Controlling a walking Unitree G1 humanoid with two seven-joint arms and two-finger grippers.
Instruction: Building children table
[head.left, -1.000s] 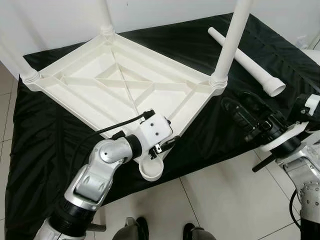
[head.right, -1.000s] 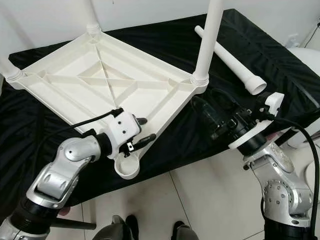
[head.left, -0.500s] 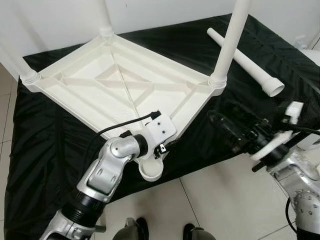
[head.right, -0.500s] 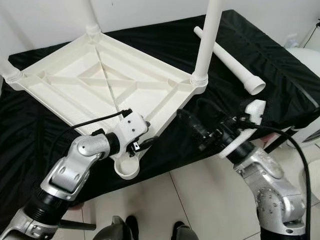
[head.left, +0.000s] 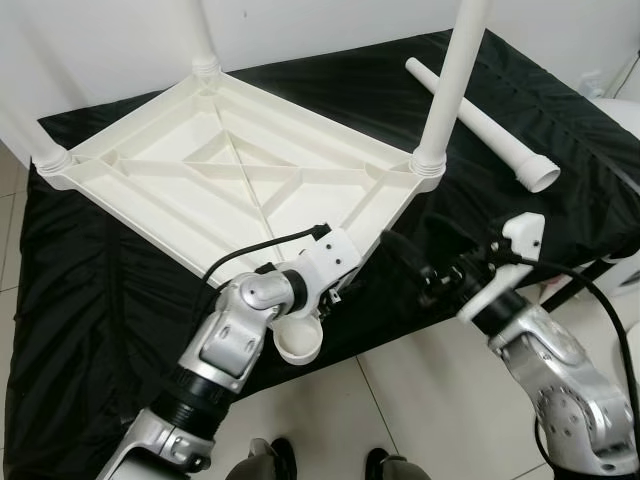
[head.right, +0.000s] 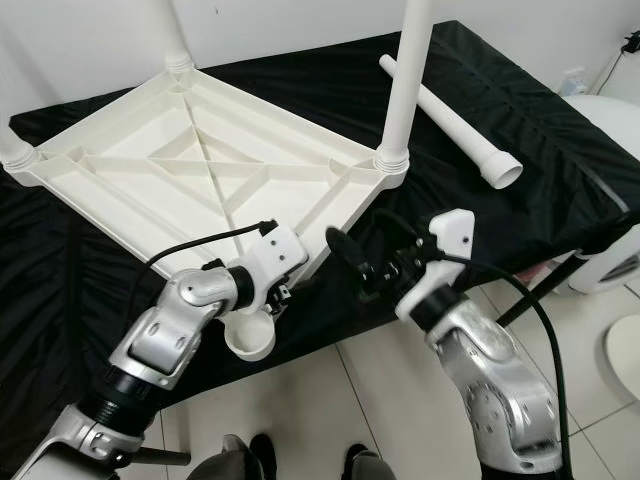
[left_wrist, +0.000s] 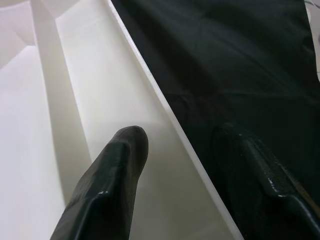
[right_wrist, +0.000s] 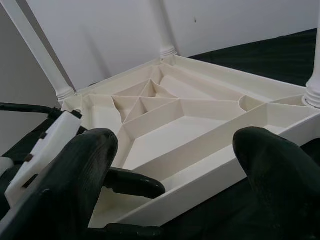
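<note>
- The upturned white tabletop (head.left: 240, 175) lies on the black-draped desk (head.left: 90, 300), its near corner socket (head.left: 298, 343) empty and just inside the edge. It looks like light, stiff, ribbed plastic, smooth and likely slippery, so the rim wall is probably the best hold.
- The left gripper (left_wrist: 180, 165) sits at that near corner, fingers (left_wrist: 117, 170) parted astride the rim wall, one inside, one outside; contact is not clear.
- The right gripper (right_wrist: 172, 170) hovers wide open and empty just off the near edge.
- The loose leg (head.left: 480, 125) lies far right on the cloth, well apart.
</note>
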